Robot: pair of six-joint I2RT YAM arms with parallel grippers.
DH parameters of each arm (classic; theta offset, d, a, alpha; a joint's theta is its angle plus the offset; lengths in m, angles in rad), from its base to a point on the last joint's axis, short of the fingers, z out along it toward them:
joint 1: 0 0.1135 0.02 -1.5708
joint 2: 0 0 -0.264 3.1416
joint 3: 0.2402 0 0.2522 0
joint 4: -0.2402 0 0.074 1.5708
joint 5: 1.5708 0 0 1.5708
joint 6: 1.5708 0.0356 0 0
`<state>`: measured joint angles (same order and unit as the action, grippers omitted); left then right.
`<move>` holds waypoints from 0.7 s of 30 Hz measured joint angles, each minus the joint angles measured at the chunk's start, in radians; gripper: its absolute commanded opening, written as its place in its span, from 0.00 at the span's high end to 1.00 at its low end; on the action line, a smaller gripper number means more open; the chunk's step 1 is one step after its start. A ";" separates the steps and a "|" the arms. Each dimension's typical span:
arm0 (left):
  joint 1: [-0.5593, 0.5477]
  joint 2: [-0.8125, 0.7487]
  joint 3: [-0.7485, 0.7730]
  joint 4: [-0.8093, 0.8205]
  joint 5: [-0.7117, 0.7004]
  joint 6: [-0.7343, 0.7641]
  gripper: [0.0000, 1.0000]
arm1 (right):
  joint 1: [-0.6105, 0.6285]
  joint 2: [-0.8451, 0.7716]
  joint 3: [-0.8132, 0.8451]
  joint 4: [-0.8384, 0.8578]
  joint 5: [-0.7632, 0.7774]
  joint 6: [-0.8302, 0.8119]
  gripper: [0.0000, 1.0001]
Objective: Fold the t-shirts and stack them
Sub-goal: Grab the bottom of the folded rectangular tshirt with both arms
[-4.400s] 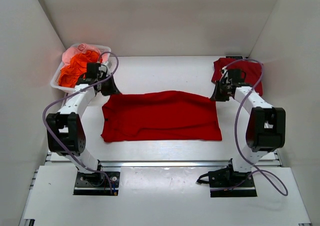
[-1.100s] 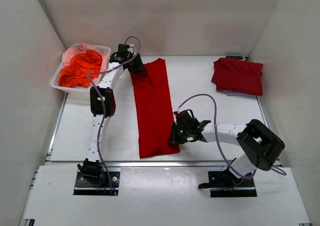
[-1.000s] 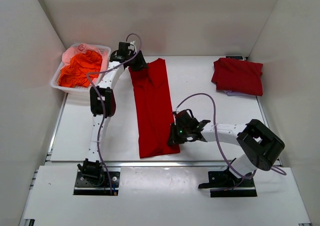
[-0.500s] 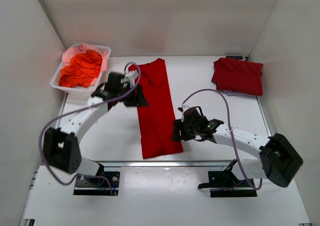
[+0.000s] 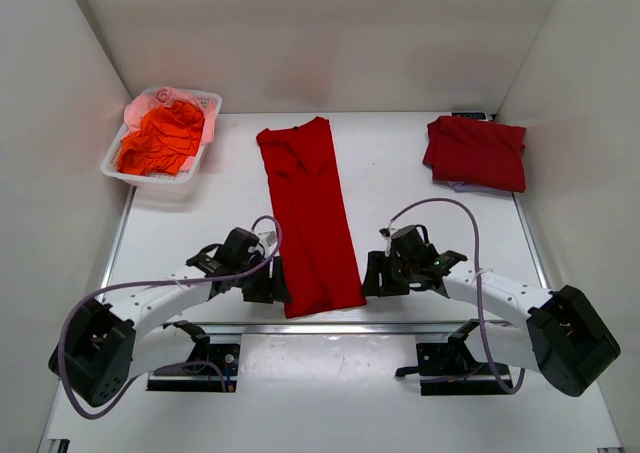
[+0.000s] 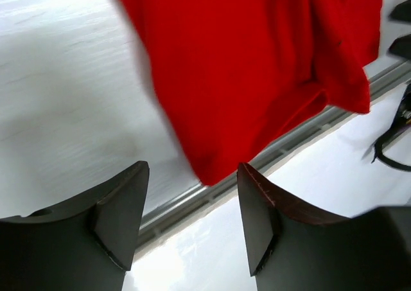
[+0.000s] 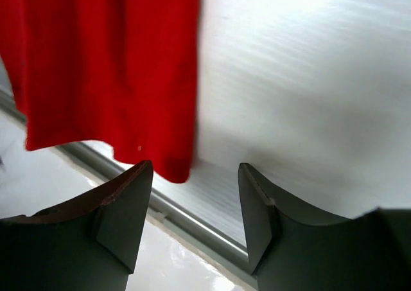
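Observation:
One deep-red t-shirt [image 5: 308,218] lies flat as a long narrow strip running from the back of the table to its near edge. A folded stack of t-shirts [image 5: 476,153] sits at the back right. My left gripper [image 5: 278,283] is low beside the strip's near left corner, open and holding nothing. My right gripper [image 5: 372,276] is just right of the near right corner, also open and empty. In the left wrist view the t-shirt [image 6: 257,66] ends just ahead of the left gripper [image 6: 192,220]. In the right wrist view the t-shirt [image 7: 109,66] hangs ahead of the left finger of the right gripper [image 7: 196,214].
A white lattice basket [image 5: 205,103] with bright orange-red cloth [image 5: 160,138] stands at the back left. A metal rail [image 5: 420,325] runs along the table's near edge, just under both grippers. White walls close in the sides and back.
The left arm swung from the strip's far end down to its near left corner. The right gripper let go of the near right edge, opened and drew slightly right.

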<state>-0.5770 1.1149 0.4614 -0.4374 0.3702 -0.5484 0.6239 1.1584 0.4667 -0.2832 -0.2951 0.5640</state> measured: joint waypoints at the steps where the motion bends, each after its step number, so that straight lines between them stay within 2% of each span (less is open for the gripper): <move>1: -0.011 -0.005 -0.011 0.024 -0.002 -0.021 0.31 | 0.006 0.005 -0.002 0.006 -0.012 0.012 0.46; 5: -0.063 -0.007 -0.062 0.124 -0.023 -0.109 0.32 | 0.057 0.042 -0.002 0.064 -0.040 0.048 0.50; 7: -0.098 0.004 -0.071 0.177 -0.031 -0.145 0.35 | 0.082 0.069 -0.003 0.102 -0.056 0.071 0.60; 8: -0.117 0.018 -0.074 0.205 -0.034 -0.161 0.43 | 0.094 0.082 -0.006 0.123 -0.063 0.082 0.63; 9: -0.130 0.032 -0.076 0.229 -0.035 -0.175 0.60 | 0.104 0.096 -0.009 0.142 -0.069 0.093 0.68; 10: -0.139 0.045 -0.077 0.247 -0.044 -0.188 0.76 | 0.114 0.108 -0.010 0.157 -0.073 0.101 0.91; 11: -0.146 0.060 -0.081 0.260 -0.052 -0.190 1.00 | 0.121 0.120 -0.013 0.176 -0.077 0.100 0.99; 16: -0.143 0.044 -0.098 0.236 -0.063 -0.182 1.00 | 0.141 0.148 -0.025 0.199 -0.101 0.121 1.00; 21: -0.138 -0.103 -0.169 0.156 -0.053 -0.179 1.00 | 0.239 0.138 -0.023 0.162 -0.111 0.127 1.00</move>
<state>-0.7147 1.0119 0.2920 -0.2813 0.3168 -0.7273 0.8627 1.2964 0.4438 -0.1215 -0.4057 0.6907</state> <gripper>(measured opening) 0.020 0.031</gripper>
